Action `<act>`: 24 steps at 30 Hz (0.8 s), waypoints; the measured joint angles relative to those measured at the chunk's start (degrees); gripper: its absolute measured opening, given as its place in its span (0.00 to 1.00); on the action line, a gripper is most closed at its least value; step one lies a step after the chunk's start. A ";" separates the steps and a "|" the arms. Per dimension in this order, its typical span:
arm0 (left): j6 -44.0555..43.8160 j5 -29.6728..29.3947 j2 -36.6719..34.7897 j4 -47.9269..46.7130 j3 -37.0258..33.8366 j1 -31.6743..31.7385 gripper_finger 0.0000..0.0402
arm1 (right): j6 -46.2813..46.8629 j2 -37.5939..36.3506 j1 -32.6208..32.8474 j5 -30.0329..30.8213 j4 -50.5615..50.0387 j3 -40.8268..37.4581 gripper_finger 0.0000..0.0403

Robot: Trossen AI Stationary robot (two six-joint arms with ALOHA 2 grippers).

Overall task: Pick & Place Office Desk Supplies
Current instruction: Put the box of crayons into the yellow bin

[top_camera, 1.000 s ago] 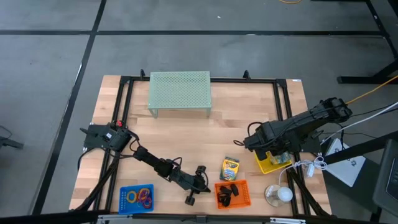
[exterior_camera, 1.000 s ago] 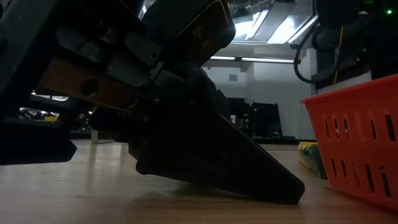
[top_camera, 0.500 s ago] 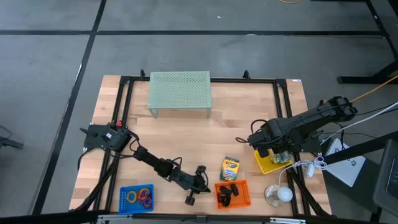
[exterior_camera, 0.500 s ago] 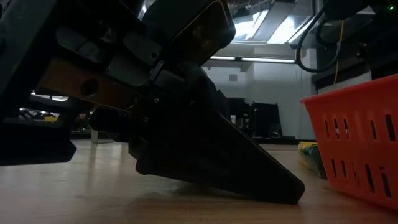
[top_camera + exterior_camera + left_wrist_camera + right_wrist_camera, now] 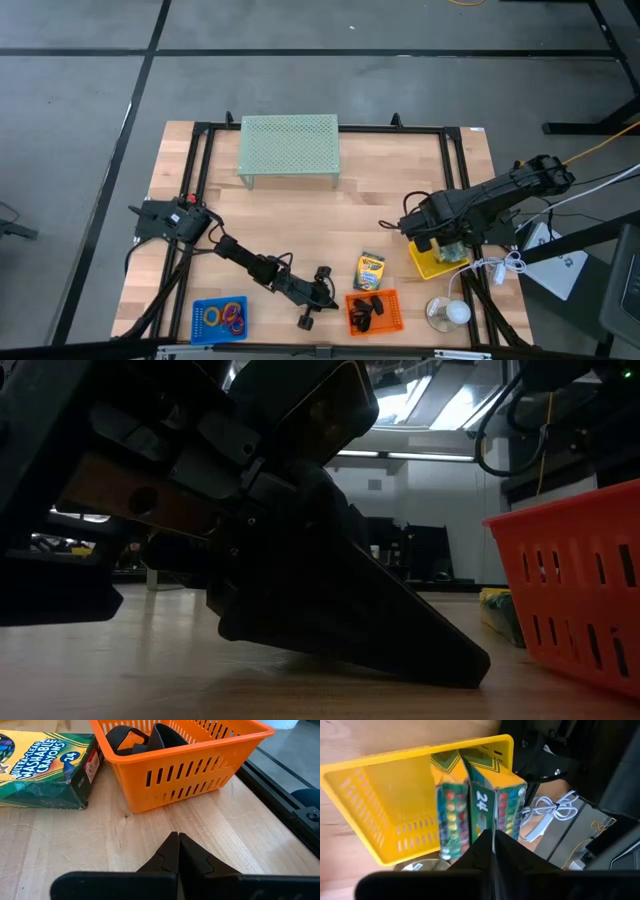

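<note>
Now the right claw point(image 5: 492, 845) hangs just above the yellow basket point(image 5: 428, 265) at the right side of the tabletop point(image 5: 380, 215), its fingers together or nearly so and gripping a crayon box. Compared with 1 second ago, the right arm has barely moved. In the right wrist view, 2 crayon boxes point(image 5: 475, 802) stand side by side inside the basket, one of them held at the fingertips. That reads as a drop about to happen: the box is still held and the arm is not yet free for the next item. The left claw point(image 5: 177, 850) has not moved in that time; it rests low on the wood near the front edge, fingers pressed together and empty, just short of the orange basket point(image 5: 185, 767) that holds the black clips point(image 5: 142, 735). Beside that basket lies 1 more crayon box point(image 5: 42, 767), flat on the tabletop and outside any container, so it is likely the next thing to collect. At the front left, the blue basket point(image 5: 200, 325) holds the coloured rings point(image 5: 230, 315). The pale green mesh riser point(image 5: 289, 148) stands untouched at the back.
</note>
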 joint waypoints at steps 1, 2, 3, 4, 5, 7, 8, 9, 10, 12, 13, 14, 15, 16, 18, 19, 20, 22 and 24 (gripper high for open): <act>-0.01 0.00 0.00 0.00 0.00 0.00 0.01 | -0.01 0.00 0.02 0.02 0.00 0.00 0.07; -0.02 0.00 0.00 0.00 0.00 0.00 0.01 | -0.01 0.00 0.01 0.02 0.00 0.00 0.08; 0.00 0.00 0.00 0.00 0.00 0.00 0.01 | -0.03 0.00 0.02 0.02 0.00 0.00 0.09; 0.00 -0.02 0.00 0.00 0.00 0.00 0.01 | -0.04 0.00 0.02 0.04 0.00 0.00 0.10; 0.00 -0.02 0.00 0.00 0.00 0.00 0.01 | -0.28 0.00 0.02 0.06 0.00 0.00 0.12; -0.01 -0.02 0.00 0.00 0.00 0.00 0.01 | -0.67 0.00 0.00 0.21 -0.02 0.00 0.14; -0.01 -0.04 0.00 0.00 0.00 0.00 0.01 | -0.76 0.00 0.02 0.20 0.00 0.00 0.15; -0.02 -0.04 0.00 0.00 0.00 0.00 0.01 | -0.77 0.00 0.01 0.19 -0.02 0.00 0.17; -0.02 -0.04 0.00 0.00 0.00 0.00 0.01 | -0.88 0.00 0.02 0.19 -0.01 0.00 0.17; -0.02 -0.04 0.00 0.00 0.00 0.00 0.01 | -0.91 0.00 0.02 0.17 0.00 -0.01 0.18; -0.02 -0.04 0.00 0.01 0.00 0.00 0.01 | -0.93 0.00 0.02 0.15 0.01 -0.08 0.17; -0.02 -0.04 0.00 0.00 0.00 0.00 0.01 | -0.93 0.00 0.02 0.15 0.02 -0.30 0.15; -0.02 -0.04 0.00 0.00 0.00 0.00 0.01 | -0.90 0.00 0.02 0.17 -0.02 -0.60 0.12; -0.02 -0.04 0.00 0.00 0.00 0.00 0.01 | -0.88 0.00 0.02 0.25 0.00 -0.76 0.10; -0.02 -0.04 0.00 0.00 0.00 0.00 0.01 | -0.40 0.00 0.00 0.85 -0.02 -0.87 0.05; -0.01 -0.04 0.00 0.00 0.00 0.00 0.01 | 0.07 0.00 0.01 0.74 0.02 -0.87 0.04; 0.00 -0.04 0.00 0.00 0.00 0.00 0.01 | 0.30 0.00 0.00 0.43 -0.02 -0.87 0.03; 0.00 -0.05 0.00 0.00 0.00 0.00 0.01 | 0.13 0.00 0.01 -0.16 0.00 -0.87 0.04; 0.02 -0.07 0.00 0.00 0.00 0.00 0.01 | -0.64 0.00 0.02 -0.99 0.04 -0.70 0.07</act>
